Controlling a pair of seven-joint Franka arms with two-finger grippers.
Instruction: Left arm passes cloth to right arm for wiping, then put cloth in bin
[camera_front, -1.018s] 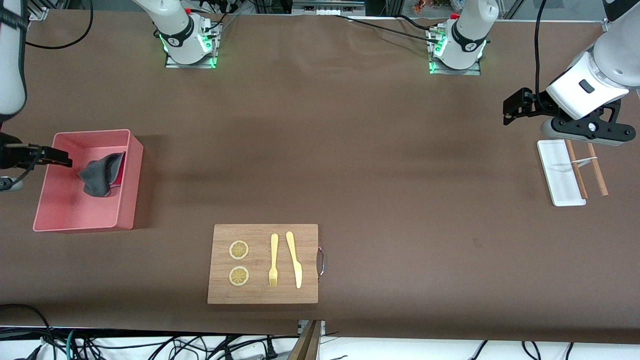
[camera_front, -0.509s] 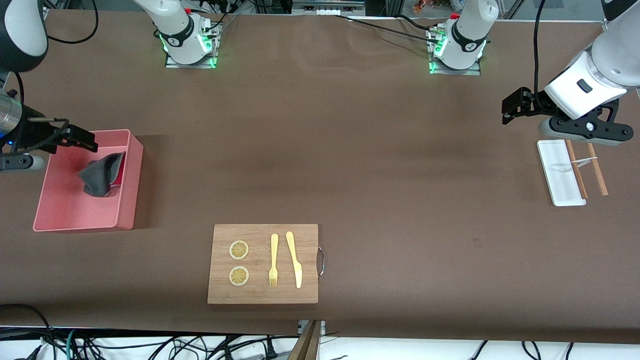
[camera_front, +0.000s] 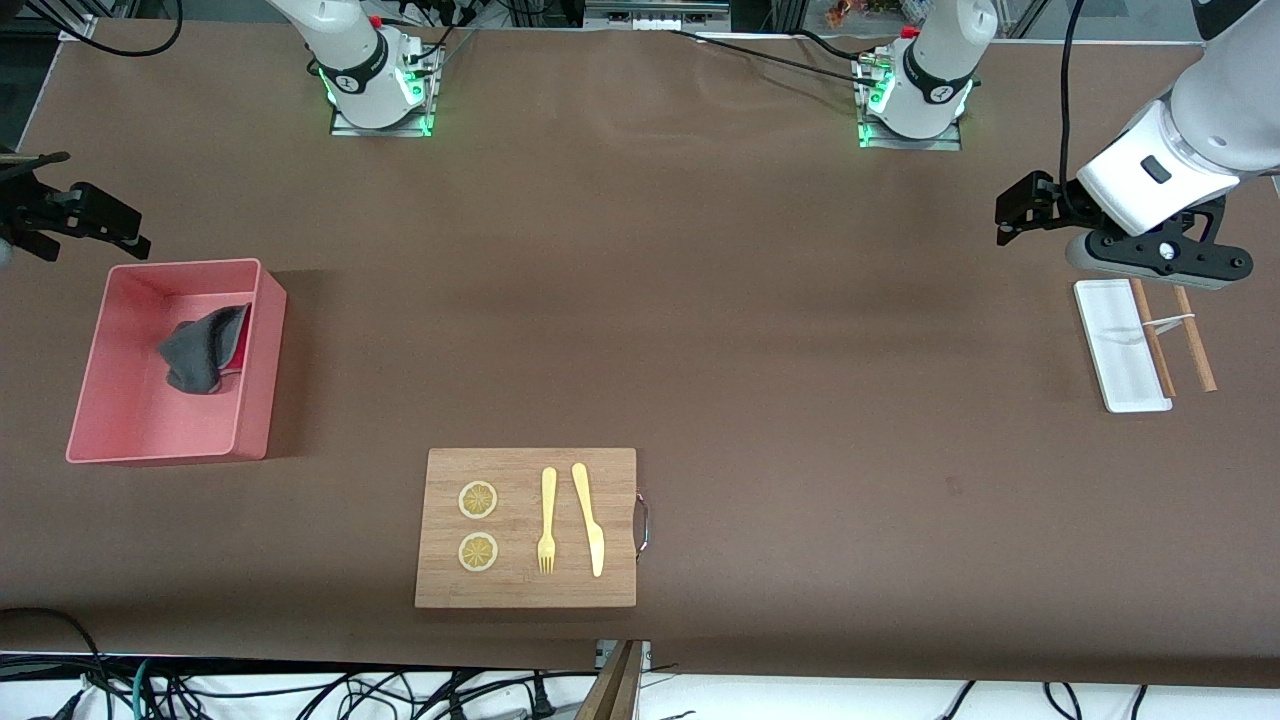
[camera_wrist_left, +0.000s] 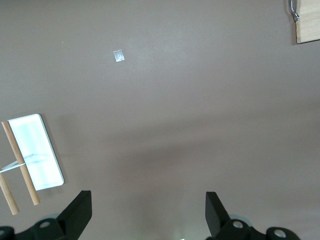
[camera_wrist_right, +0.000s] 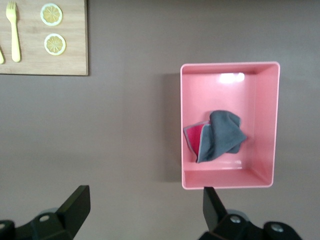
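We find the cloth (camera_front: 203, 350) crumpled inside the bin (camera_front: 255, 375), toward the right arm's end of the surface. The right claw (camera_front: 85, 215), spread and empty, hangs just off the bin; the left claw (camera_front: 1020, 205), spread, waits over the white tray (camera_front: 1120, 350).

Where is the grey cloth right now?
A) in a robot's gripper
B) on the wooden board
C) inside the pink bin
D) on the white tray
C: the cloth lies crumpled inside the bin, leaning on one wall, and no gripper touches it; the right gripper is open, up above the table next to the bin.
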